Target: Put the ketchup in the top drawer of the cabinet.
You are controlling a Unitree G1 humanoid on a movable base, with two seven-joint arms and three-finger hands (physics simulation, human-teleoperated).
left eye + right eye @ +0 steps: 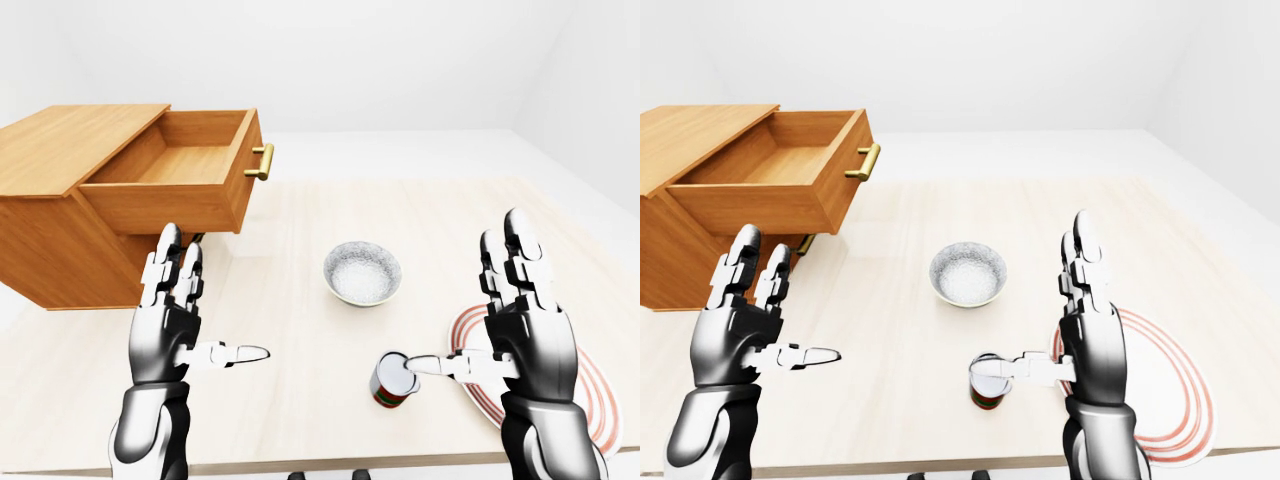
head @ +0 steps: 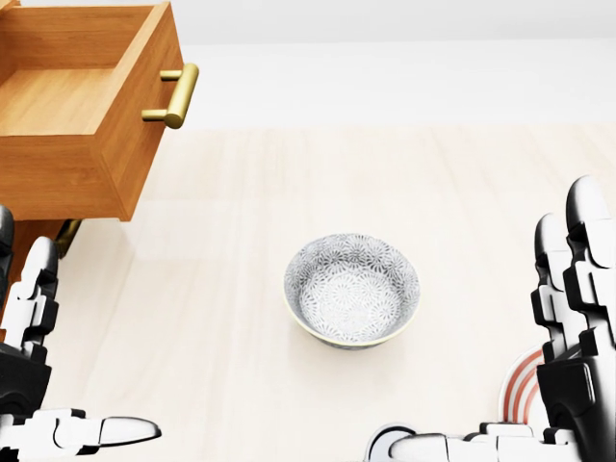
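The bench (image 1: pixel 300 215) spreads pale and wide under both hands, and the cabinet (image 1: pixel 60 200) stands on it right behind the left hand's fingers. Its top drawer (image 1: pixel 185 170) is pulled out and shows a bare wooden floor inside, with a brass handle (image 1: pixel 262 160) on its face, so the opening step of the job looks finished. A striped plate (image 1: pixel 1170 400) lies low on the bench beneath and just to the right of the right hand (image 1: pixel 525 330). A patterned bowl (image 2: pixel 352 289) sits between the two hands, at about the level of their fingers and nearer the right one. The left hand (image 1: pixel 170 320) hangs with fingers spread and upright, thumb pointing inward, holding nothing. The right hand is likewise spread, its fingers upright, and its thumb reaches over the top of a small can (image 1: pixel 392 378) with a red and green label, without closing round it. No ketchup bottle shows in any view, so I cannot tell where the ketchup is, unless that can is meant to be it. By my reading nearly everything is left: nothing is grasped yet, nothing lifted, and the drawer holds nothing
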